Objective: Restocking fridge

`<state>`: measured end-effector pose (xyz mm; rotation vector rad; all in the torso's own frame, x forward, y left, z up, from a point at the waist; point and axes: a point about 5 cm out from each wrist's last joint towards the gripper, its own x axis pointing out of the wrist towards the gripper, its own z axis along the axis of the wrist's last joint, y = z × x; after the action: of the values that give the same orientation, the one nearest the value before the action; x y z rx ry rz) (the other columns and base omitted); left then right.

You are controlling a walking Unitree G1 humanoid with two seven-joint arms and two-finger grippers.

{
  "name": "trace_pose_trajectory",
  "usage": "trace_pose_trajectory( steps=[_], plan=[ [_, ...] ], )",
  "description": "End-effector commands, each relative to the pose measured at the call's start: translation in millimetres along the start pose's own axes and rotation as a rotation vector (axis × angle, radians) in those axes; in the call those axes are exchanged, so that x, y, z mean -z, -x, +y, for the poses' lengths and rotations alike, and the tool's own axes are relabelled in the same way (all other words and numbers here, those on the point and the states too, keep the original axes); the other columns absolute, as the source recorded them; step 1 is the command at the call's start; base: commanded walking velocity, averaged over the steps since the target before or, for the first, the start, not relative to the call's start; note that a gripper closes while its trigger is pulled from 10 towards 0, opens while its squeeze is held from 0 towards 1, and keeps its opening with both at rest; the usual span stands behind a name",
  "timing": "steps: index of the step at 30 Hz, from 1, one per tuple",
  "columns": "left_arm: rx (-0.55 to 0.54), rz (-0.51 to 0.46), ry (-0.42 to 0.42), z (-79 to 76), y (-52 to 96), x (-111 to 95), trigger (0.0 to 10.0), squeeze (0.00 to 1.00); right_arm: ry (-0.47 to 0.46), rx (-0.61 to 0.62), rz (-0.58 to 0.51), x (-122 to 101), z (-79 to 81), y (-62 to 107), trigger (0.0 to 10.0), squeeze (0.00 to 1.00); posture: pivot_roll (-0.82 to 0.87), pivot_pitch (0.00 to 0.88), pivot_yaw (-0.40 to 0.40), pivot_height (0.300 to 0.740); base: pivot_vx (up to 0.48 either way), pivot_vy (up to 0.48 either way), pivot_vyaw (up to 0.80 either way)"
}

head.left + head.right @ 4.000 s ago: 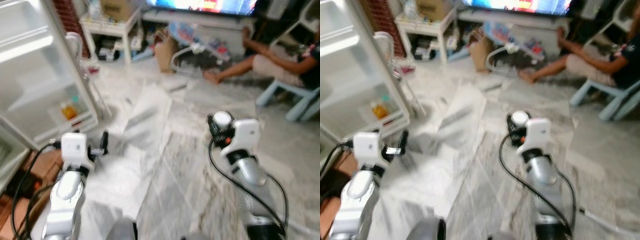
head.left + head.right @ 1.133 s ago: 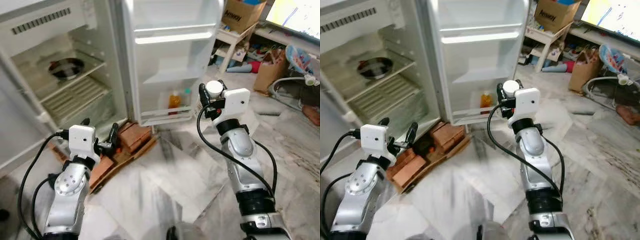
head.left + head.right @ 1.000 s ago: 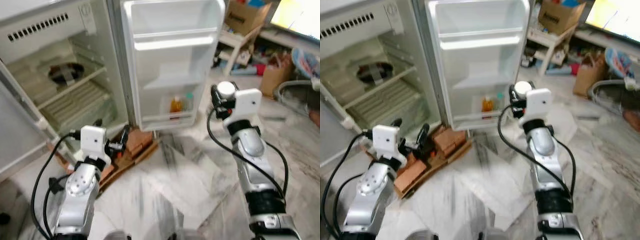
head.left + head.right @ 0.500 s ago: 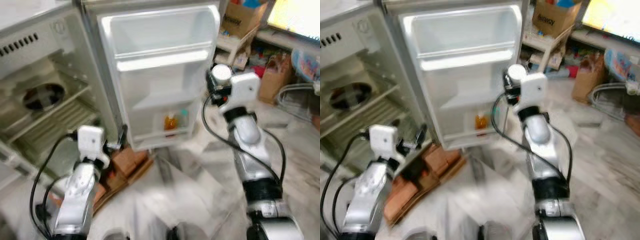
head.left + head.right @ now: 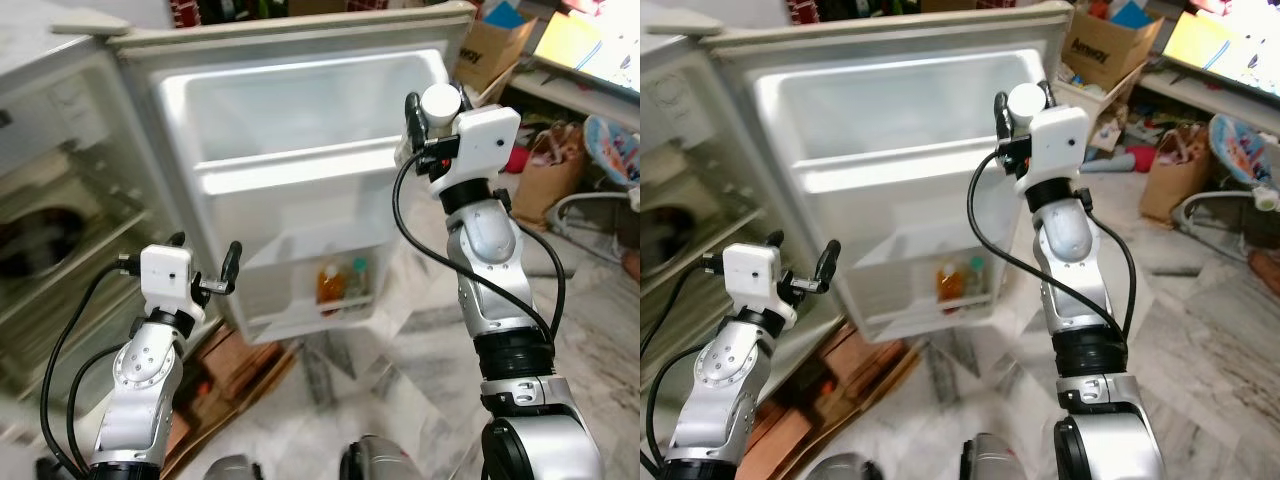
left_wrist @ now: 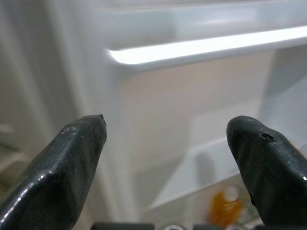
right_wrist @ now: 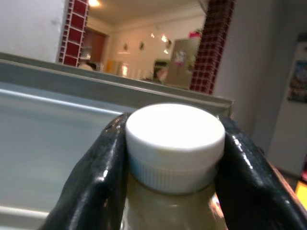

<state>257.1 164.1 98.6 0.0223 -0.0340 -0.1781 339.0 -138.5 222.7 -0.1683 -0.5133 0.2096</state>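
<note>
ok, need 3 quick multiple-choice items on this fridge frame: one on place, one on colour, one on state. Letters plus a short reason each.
1. Where do the two small bottles stand?
A. top door shelf
B. lowest door shelf
C. floor

2. What colour is the cap of the bottle that the right hand holds?
A. white
B. red
C. green

3. What state is the left hand in?
A. shut on a bottle
B. open, holding nothing
C. shut on the door edge

Answers:
1. B: the orange bottle and the green-capped bottle sit in the lowest shelf of the fridge door.
2. A: the cap is white, between the fingers of the right hand.
3. B: the left hand has its fingers spread with nothing between them.
</note>
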Motion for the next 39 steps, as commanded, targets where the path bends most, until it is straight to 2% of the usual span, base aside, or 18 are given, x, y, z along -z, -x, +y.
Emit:
trace_pose_trajectory(
  steps=[1,14,28,32,39],
  plan=[
    [0.012,0.002,-0.014,-0.8,-0.2,-1,10.0,0.00,0.051,0.000,-0.094,-19,-4.8,-9.6,10.0,0.00,-0.01,0.043,-0.032,0.740,0.000,0.000,0.00],
    [0.000,0.012,0.000,0.7,-0.2,-1,10.0,0.00,0.045,-0.011,-0.104,-21,-3.4,-14.3,10.0,0.00,0.00,0.040,-0.033,0.740,0.000,0.000,0.00],
    [0.014,0.022,0.003,-2.8,4.1,-1,10.0,0.00,0.033,-0.012,-0.054,-7,1.6,-1.5,10.0,0.00,0.00,0.041,-0.031,0.740,0.000,0.456,0.00],
    [0.038,0.011,-0.029,-3.4,5.2,-6,10.0,0.00,0.043,-0.006,-0.043,-4,1.5,-0.9,10.0,0.00,0.01,0.040,-0.033,0.740,0.000,0.000,0.00],
    [0.048,0.019,-0.027,-6.3,11.8,-4,10.0,0.00,0.047,0.006,-0.048,-5,0.2,-2.5,10.0,0.00,0.01,0.041,-0.030,0.740,0.000,0.000,0.00]
  ],
)
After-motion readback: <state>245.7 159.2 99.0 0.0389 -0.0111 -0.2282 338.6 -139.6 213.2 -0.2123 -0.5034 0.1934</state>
